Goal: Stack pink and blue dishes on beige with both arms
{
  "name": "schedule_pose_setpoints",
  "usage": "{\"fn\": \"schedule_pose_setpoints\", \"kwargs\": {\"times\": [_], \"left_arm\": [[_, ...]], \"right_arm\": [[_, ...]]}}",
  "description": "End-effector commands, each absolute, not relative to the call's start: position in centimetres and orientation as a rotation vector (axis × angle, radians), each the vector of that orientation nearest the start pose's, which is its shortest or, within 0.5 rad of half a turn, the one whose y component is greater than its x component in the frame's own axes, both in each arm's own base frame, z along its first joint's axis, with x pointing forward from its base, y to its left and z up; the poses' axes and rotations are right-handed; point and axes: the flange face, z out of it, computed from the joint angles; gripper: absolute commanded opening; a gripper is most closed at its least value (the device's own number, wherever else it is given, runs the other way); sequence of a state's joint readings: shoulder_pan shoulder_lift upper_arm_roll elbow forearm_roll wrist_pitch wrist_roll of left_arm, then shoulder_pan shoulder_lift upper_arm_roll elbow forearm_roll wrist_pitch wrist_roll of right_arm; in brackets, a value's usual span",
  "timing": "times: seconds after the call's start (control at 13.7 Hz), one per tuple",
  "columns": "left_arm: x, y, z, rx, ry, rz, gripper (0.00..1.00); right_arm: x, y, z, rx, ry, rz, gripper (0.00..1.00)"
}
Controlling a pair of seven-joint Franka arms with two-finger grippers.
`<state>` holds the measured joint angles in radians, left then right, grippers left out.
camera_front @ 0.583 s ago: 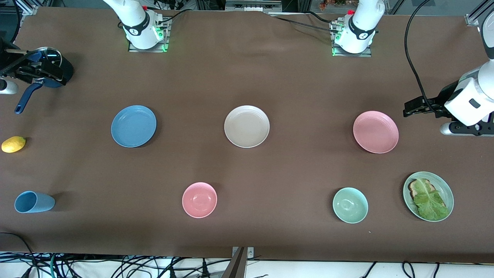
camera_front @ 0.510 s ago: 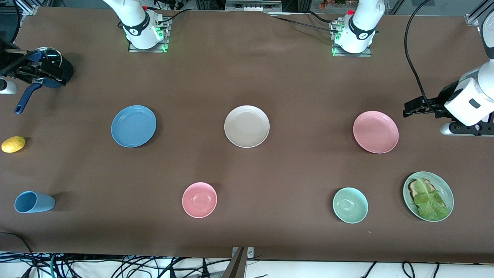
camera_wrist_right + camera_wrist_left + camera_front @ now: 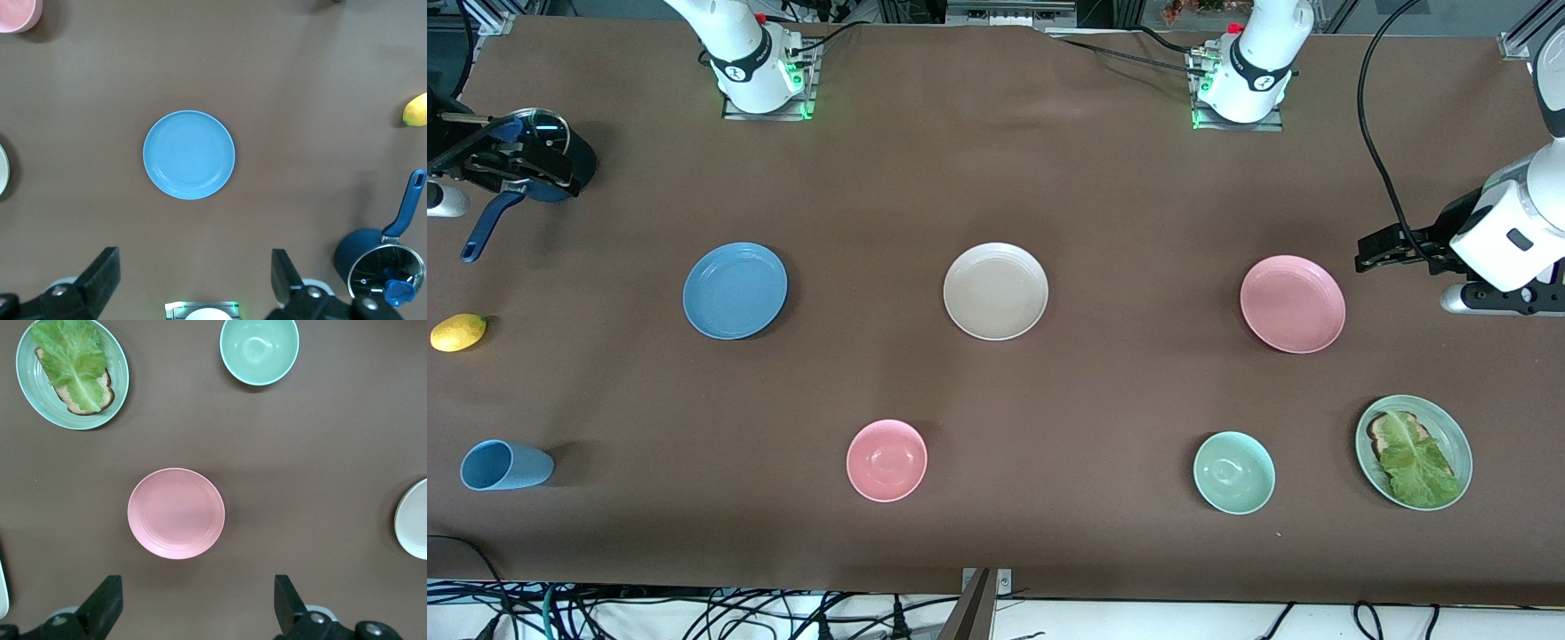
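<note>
Nothing on the tabletop [image 3: 1049,178] has moved since the earlier frames, and both arms have stayed almost in the same place; only the left arm's wrist shifted very slightly.

You can see the blue plate [image 3: 735,291] lying flat toward the right arm's end, the beige plate [image 3: 995,291] in the middle, and the pink plate [image 3: 1292,303] toward the left arm's end. The three plates are well apart from each other and in one row. No plate is stacked yet.

Your left hand [image 3: 197,607] hangs high over the pink plate [image 3: 176,513]; its fingers [image 3: 103,603] stand wide apart and hold nothing. Your right hand [image 3: 193,283] hangs high over the blue plate [image 3: 189,155], also spread wide and empty.

Nearer to the front camera you find a pink bowl [image 3: 887,460], a pale green bowl [image 3: 1233,472] and a green plate with toast and lettuce [image 3: 1449,436]. At the right arm's end there is a blue cup [image 3: 505,465] lying on its side, a lemon [image 3: 458,332], and a blue saucepan [image 3: 380,257] with a glass lid.
</note>
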<state>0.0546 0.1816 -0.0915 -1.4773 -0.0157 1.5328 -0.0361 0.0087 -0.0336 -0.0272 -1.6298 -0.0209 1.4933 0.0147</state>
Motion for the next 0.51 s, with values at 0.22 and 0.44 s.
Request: {"fn": "schedule_pose_setpoints", "kwargs": {"times": [0.22, 0.44], "left_arm": [[60.34, -1.82, 55.82, -3.157, 0.004, 0.191, 1.00], [60.31, -1.15, 55.84, -3.161, 0.052, 0.191, 1.00]], "right_arm": [[52.94, -1.29, 61.05, -3.138, 0.034, 0.193, 1.00], [52.94, -1.29, 61.05, -3.138, 0.034, 0.193, 1.00]]}}
